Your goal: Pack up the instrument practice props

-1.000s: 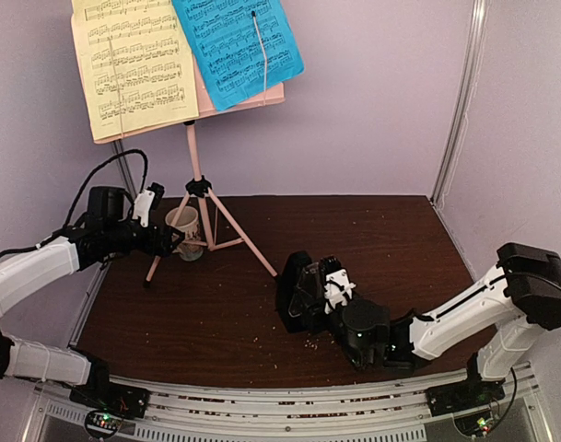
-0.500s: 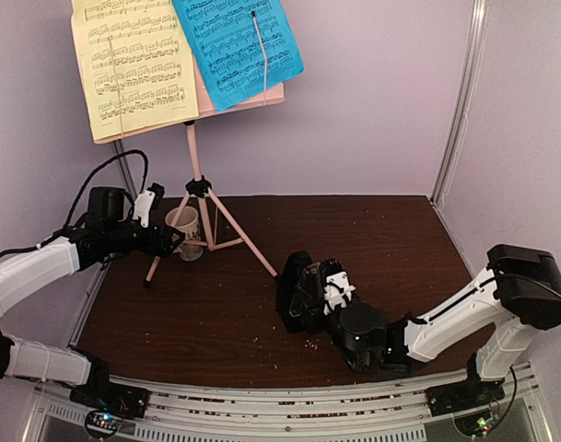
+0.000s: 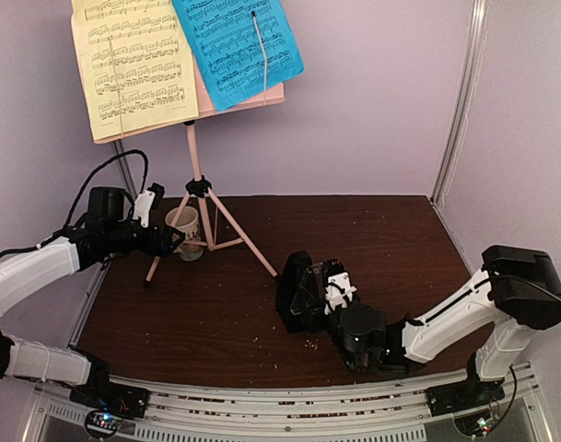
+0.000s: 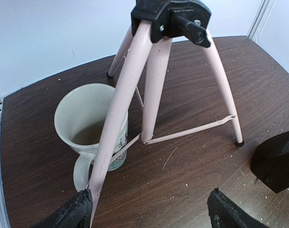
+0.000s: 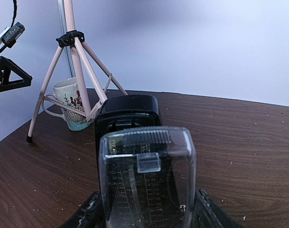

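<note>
At about 6 o'clock on the desk [image 3: 391, 239], the black metronome [image 3: 293, 293] stands upright. The right gripper [image 5: 146, 213] is just at its 4 o'clock side in the top view. In the right wrist view the clear cover [image 5: 146, 175] stands upright between the two fingers [image 5: 89, 211], which lie against both of its sides, so this gripper is clamped on the cover. The cover is directly in front of the metronome body, on the side nearer to the gripper. I cannot tell if the cover and the body touch.

At 10 o'clock on the desk, the pink music stand [image 3: 195, 157] stands on its tripod. The yellow page [image 3: 133, 64] and the blue page [image 3: 236, 46] rest side by side on it, the yellow one at 9 o'clock of the blue one. The beige mug [image 4: 89, 118] sits on the desk among the legs.

The left gripper [image 4: 149, 216] is low, at 9 o'clock of the tripod, and its fingers are wide apart with nothing held. The nearest tripod leg [image 4: 120, 109] runs down just beside the inner side of the finger at 7 o'clock of the left wrist view. Whether they touch, I cannot tell.
</note>
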